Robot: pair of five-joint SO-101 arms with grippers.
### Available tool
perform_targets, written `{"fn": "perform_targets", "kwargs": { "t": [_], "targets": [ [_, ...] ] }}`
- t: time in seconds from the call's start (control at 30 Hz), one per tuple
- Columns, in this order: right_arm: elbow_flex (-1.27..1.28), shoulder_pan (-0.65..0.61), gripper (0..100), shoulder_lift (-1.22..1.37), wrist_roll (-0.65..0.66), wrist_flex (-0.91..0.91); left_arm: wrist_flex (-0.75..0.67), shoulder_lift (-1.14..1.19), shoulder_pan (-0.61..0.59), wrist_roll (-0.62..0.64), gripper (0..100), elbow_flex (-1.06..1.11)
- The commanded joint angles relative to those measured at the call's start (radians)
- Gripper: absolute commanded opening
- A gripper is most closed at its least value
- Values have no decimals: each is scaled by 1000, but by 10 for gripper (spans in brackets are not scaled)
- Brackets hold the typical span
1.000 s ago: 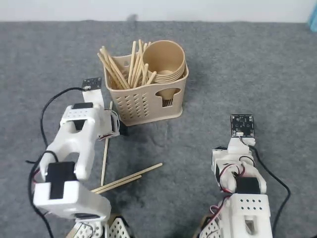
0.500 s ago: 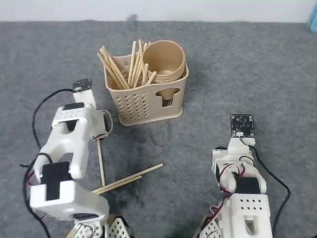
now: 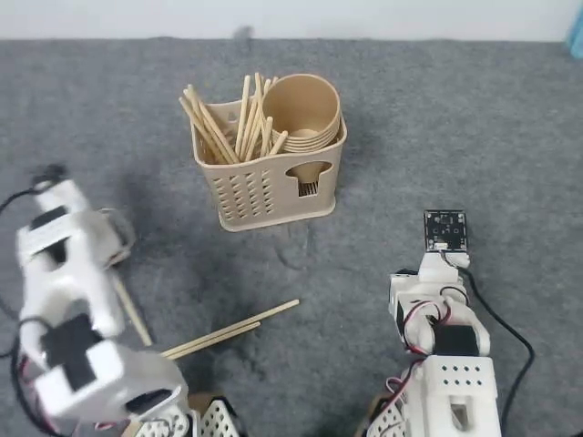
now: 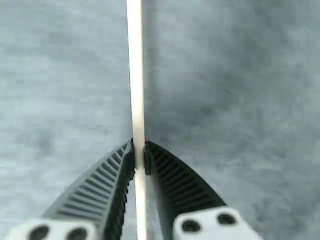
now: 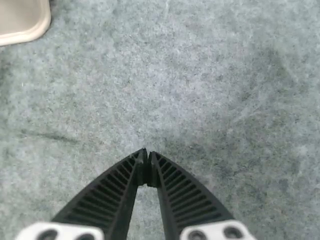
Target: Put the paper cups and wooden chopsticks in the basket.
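The left gripper point(image 4: 139, 146) is pinching a single wooden chopstick point(image 4: 135, 75) between its ribbed black jaws. The stick is running straight out past the fingertips over the grey felt mat point(image 4: 240, 75). In the high view the left arm point(image 3: 64, 291) is sitting at the left edge of the scene, well to the left of the basket point(image 3: 273, 191). The held chopstick point(image 3: 133, 311) is showing from under the arm and slanting toward the near right. Whether its end is touching the mat cannot be told.

Two more wooden chopsticks point(image 3: 235, 328) are lying side by side on the mat, near of the basket, and their left ends are lying close to the held stick. The beige perforated basket is standing upright at the far middle. A bundle of chopsticks point(image 3: 228, 123) is leaning in its left part, and a stack of paper cups point(image 3: 303, 111) is sitting in its right part.

The right arm point(image 3: 444, 337) is resting at the near right. The right gripper point(image 5: 147, 156) is hanging over bare mat, its jaws pressed together on nothing. A corner of the basket point(image 5: 22, 20) is showing in the right wrist view.
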Motion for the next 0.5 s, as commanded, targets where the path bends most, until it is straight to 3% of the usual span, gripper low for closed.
{"fn": "perform_targets", "kwargs": {
  "t": [0.0,0.23,0.47],
  "targets": [
    [-11,8,8,-22,18,13,3,-124,-101,-78,12,-25],
    [-11,7,8,-22,18,13,0,-285,-222,-147,12,8],
    [-9,8,8,-22,18,13,-23,-400,-241,-149,12,84]
  ]
}}
